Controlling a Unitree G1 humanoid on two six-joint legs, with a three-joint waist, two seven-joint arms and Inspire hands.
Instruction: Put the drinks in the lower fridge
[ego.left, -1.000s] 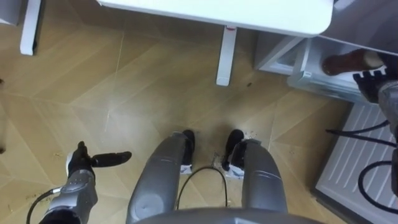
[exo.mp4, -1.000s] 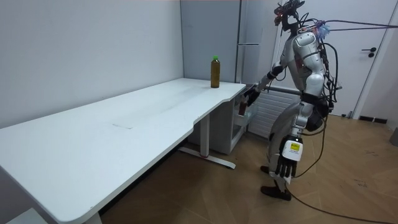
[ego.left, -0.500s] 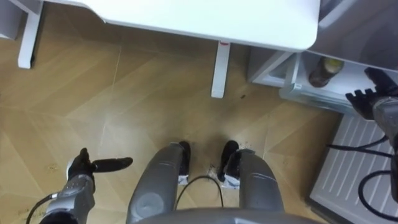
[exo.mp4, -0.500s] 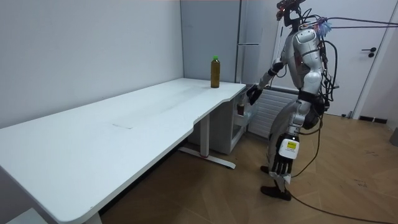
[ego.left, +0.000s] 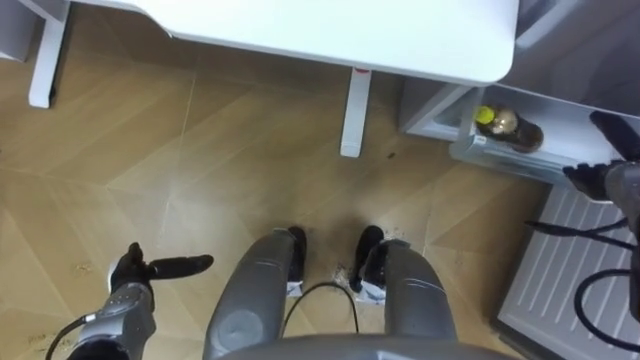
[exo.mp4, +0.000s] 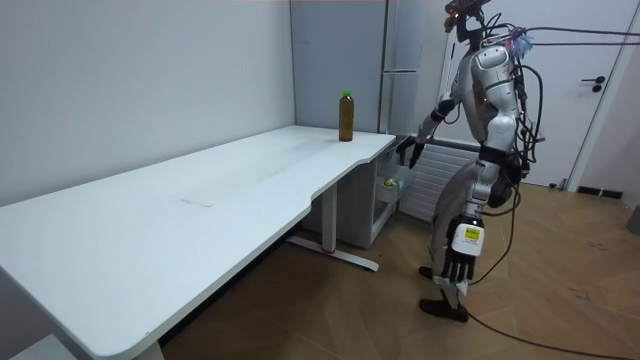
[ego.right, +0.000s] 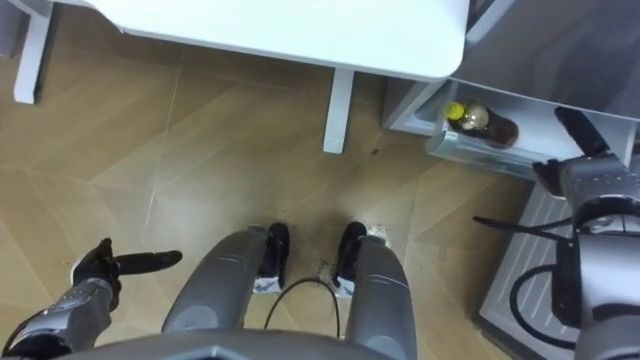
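Two drinks: the yellow-capped bottle (ego.left: 505, 127) sits inside the open lower fridge (ego.left: 440, 100) next to the desk (exo.mp4: 200, 190), and the green-capped bottle (exo.mp4: 346, 116) stands upright at the desk's far corner. Right hand (ego.right: 585, 175) hovers near the fridge, fingers straight, holding nothing. Left hand (ego.left: 135, 275) hangs low above the floor, fingers straight and empty.

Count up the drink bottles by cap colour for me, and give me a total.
Green-capped bottle: 1, standing on the white table.
Yellow-capped bottle: 1, inside the open lower fridge.
Total: 2 bottles.
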